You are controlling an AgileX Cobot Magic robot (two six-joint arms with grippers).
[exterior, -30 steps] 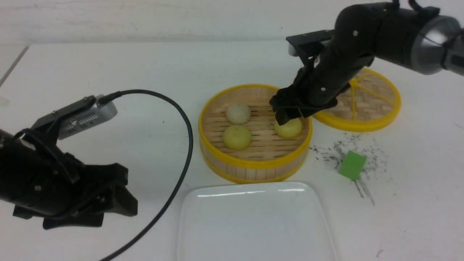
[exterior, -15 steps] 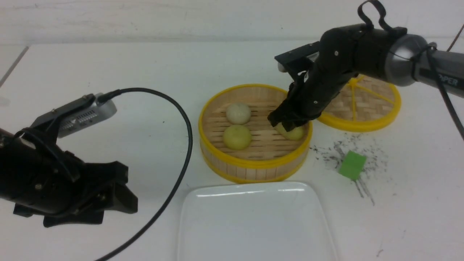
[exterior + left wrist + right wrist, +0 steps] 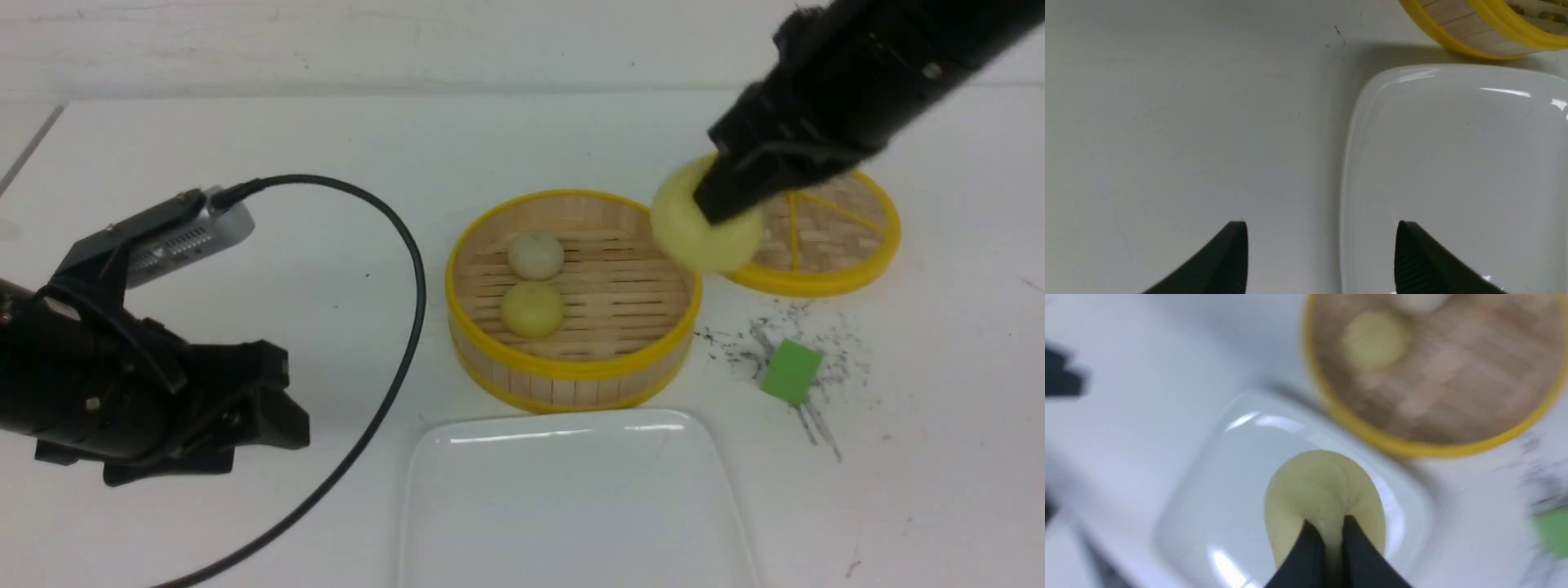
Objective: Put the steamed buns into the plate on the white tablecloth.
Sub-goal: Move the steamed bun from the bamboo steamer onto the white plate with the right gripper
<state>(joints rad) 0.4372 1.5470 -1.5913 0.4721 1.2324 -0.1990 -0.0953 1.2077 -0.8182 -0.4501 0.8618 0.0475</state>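
Yellow bun [image 3: 694, 238] hangs pinched in the right gripper [image 3: 1327, 539].

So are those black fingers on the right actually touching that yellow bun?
Touching. The right wrist view shows the two black fingers pinched into the pale yellow steamed bun, creasing its soft surface between them.

A pale, faintly streaked wall [image 3: 326, 41] is running across the top of the front view, meeting the far edge of the table in a soft line. The white table [image 3: 204, 139] is filling the rest of the frame. At the upper left a thin grey line [image 3: 33, 143] is slanting across it. Even light is casting soft-edged shadows.
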